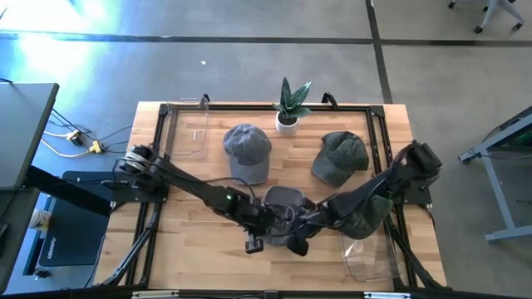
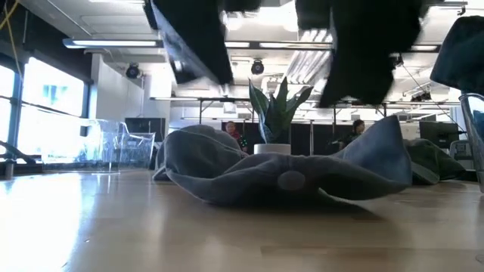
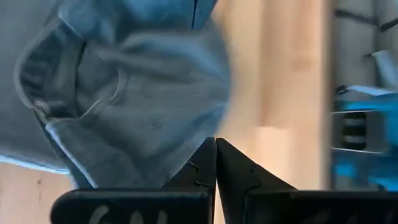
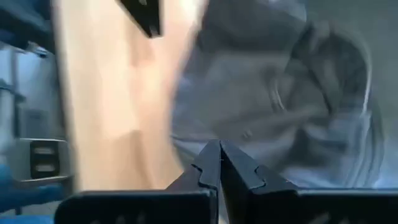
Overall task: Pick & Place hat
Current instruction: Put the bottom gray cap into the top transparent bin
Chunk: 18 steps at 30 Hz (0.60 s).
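Note:
A grey-blue hat (image 1: 285, 199) lies upside down at the middle of the table. In the low view the top of its crown (image 2: 290, 180) rests on the wood and its two sides rise. My left gripper (image 1: 277, 221) is shut at the hat's left side. My right gripper (image 1: 309, 219) is shut at the hat's right side. Both arms slant down over the hat and hide much of it in the high view. My left gripper is empty above the hat's left side, slanting down from the table's left. That side of the hat (image 2: 189, 140) stands raised off the wood. My right gripper is empty above the opposite side, slanting down from the table's right. That side (image 2: 387, 132) stands higher.
A second grey hat (image 1: 247, 151) and a green hat (image 1: 341, 156) lie farther back, with a potted plant (image 1: 289, 106) between them. A dark green hat (image 1: 374, 214) lies under my right arm. Clear containers stand at the far left (image 1: 191, 129) and near right (image 1: 370, 256).

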{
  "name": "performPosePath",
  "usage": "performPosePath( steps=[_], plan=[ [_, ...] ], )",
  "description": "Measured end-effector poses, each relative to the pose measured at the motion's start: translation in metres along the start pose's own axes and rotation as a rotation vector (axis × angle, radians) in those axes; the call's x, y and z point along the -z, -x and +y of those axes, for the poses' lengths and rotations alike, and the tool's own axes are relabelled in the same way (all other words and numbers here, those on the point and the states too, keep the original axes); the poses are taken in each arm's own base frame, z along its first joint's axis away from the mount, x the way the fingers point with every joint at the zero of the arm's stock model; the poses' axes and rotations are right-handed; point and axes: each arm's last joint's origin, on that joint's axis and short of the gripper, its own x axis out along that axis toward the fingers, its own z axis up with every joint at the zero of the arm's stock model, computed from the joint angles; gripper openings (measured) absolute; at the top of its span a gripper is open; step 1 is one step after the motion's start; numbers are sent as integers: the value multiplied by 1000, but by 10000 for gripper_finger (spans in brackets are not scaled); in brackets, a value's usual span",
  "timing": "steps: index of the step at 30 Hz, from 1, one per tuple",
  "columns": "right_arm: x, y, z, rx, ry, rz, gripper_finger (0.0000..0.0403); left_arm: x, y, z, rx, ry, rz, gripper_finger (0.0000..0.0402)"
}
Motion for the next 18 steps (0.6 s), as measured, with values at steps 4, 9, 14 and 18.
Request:
performPosePath(
  steps=[4, 9, 14, 18],
  plan=[
    [11, -23, -13, 58, -26, 52, 1, 11, -32, 11, -115, 6, 66, 1],
    [20, -30, -22, 95, -26, 179, 1, 25, -48, 21, -151, 28, 210, 0],
    [30, -18, -25, 181, -38, 254, 1, 27, -39, 22, -167, 36, 253, 0],
    [30, -18, -23, 156, 1, 252, 1, 16, -22, 13, -115, 26, 218, 0]
  ],
)
